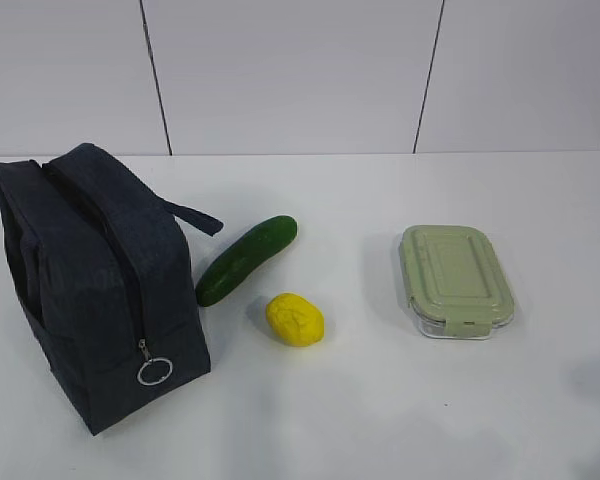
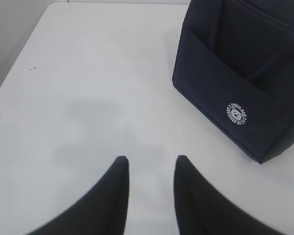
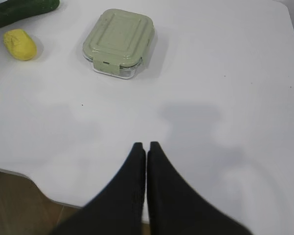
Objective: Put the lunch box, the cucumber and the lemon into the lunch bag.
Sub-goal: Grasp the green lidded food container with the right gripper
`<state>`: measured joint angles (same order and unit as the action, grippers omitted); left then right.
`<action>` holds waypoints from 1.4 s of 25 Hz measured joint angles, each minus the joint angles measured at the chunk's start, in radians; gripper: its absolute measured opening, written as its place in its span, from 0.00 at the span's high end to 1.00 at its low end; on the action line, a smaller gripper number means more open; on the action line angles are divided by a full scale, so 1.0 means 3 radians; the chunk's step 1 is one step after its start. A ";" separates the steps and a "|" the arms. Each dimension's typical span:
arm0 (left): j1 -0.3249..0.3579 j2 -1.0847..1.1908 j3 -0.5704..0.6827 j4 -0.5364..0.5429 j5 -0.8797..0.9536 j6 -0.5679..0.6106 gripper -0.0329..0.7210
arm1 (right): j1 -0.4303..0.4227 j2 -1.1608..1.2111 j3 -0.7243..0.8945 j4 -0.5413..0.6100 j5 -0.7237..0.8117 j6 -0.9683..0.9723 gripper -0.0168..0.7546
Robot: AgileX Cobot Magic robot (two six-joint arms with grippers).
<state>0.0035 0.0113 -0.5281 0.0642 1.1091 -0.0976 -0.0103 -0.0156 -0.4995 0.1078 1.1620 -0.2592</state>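
The dark navy lunch bag (image 1: 90, 280) stands at the left of the table, unzipped, its silver ring pull (image 1: 154, 372) hanging at the front. The cucumber (image 1: 246, 259) lies beside it, the yellow lemon (image 1: 295, 319) just in front of the cucumber, the green-lidded lunch box (image 1: 455, 279) at the right. Neither gripper shows in the exterior view. My left gripper (image 2: 151, 161) is open and empty over bare table, the bag (image 2: 245, 73) to its upper right. My right gripper (image 3: 146, 145) is shut and empty near the table's front edge, the lunch box (image 3: 118, 41), lemon (image 3: 20, 44) and cucumber (image 3: 19, 11) far ahead.
The white table (image 1: 380, 420) ends at a white panelled wall (image 1: 300, 70) behind. In the right wrist view the table's front edge (image 3: 19, 175) runs just left of the fingers, with floor below.
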 joint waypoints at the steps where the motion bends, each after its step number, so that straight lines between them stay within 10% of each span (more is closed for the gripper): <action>1: 0.0000 0.0000 0.0000 0.0000 0.0000 0.0000 0.65 | 0.0000 0.0000 0.0000 0.0000 0.0000 0.0000 0.97; 35: 0.0000 0.0000 0.0000 0.0000 0.0000 0.0000 0.65 | 0.0000 0.0000 0.0000 0.0000 0.0000 0.0000 0.97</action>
<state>0.0035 0.0113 -0.5281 0.0642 1.1091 -0.0976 -0.0103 -0.0156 -0.4995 0.1078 1.1620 -0.2592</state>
